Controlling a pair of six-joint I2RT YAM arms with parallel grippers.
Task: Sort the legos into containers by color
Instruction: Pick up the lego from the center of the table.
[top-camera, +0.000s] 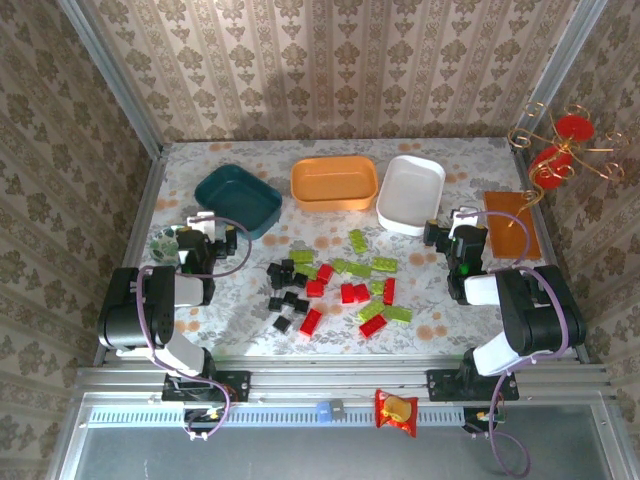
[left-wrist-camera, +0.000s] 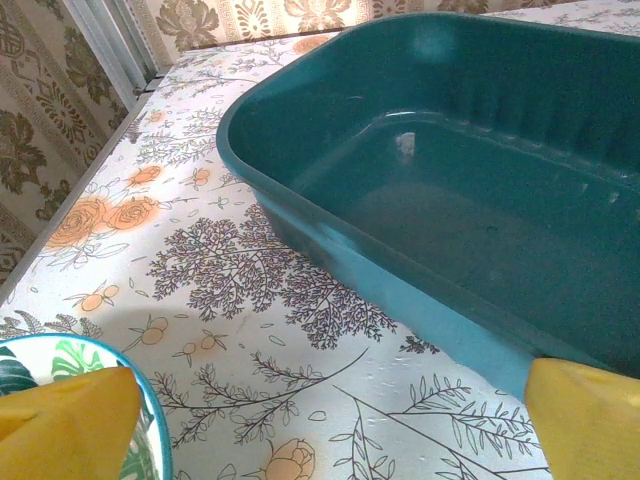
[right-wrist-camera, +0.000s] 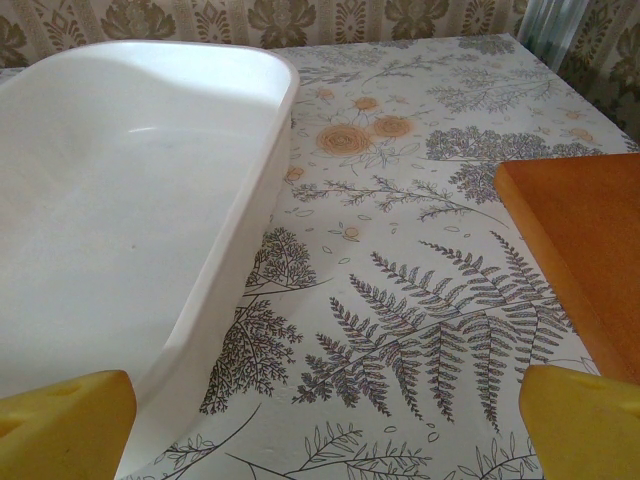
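Nothing sorted yet; all legos (top-camera: 348, 293) lie mid-frame on the tabletop (top-camera: 440, 320); the three trays (top-camera: 334, 183) are empty; left tool (top-camera: 205, 224) and right tool (top-camera: 456, 224) open, holding nothing.

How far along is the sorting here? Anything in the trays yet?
Done: nothing. The dark teal plastic tray, the orange plastic tray and the white plastic tray all sit empty. In hand: nothing; the left gripper, by the teal tray, and the right gripper, by the white one, are both open and hold nothing. Left: everything, since the small black, red and lime green plastic bricks lie loose in front of the trays.
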